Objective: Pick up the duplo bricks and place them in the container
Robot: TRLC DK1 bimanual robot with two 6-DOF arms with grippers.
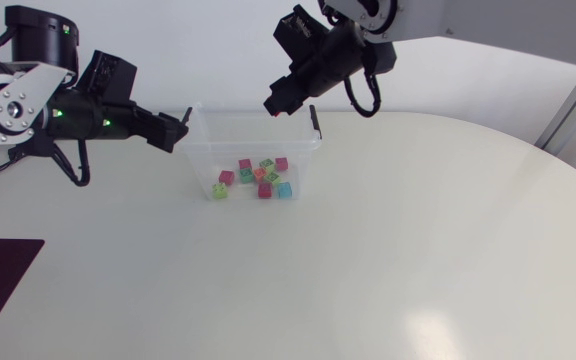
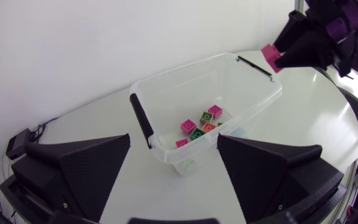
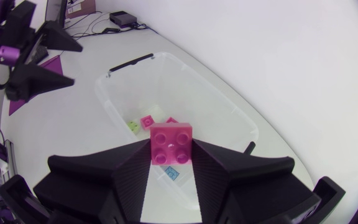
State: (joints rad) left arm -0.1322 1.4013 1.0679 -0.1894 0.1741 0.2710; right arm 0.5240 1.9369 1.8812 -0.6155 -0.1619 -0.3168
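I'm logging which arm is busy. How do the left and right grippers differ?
The right gripper is shut on a pink brick; the left gripper is open and empty. The right gripper hangs over the container; the left gripper sits outside it, facing one end. Both are matte black.

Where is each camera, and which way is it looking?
Head view: above the table, looking down on the container, left gripper and right gripper.
Left wrist view: on the left arm, looking past its open fingers into the container.
Right wrist view: on the right arm, looking past its fingers, shut on a pink brick, into the container.
Shared: both wrist views show the bricks inside and the other arm's gripper.
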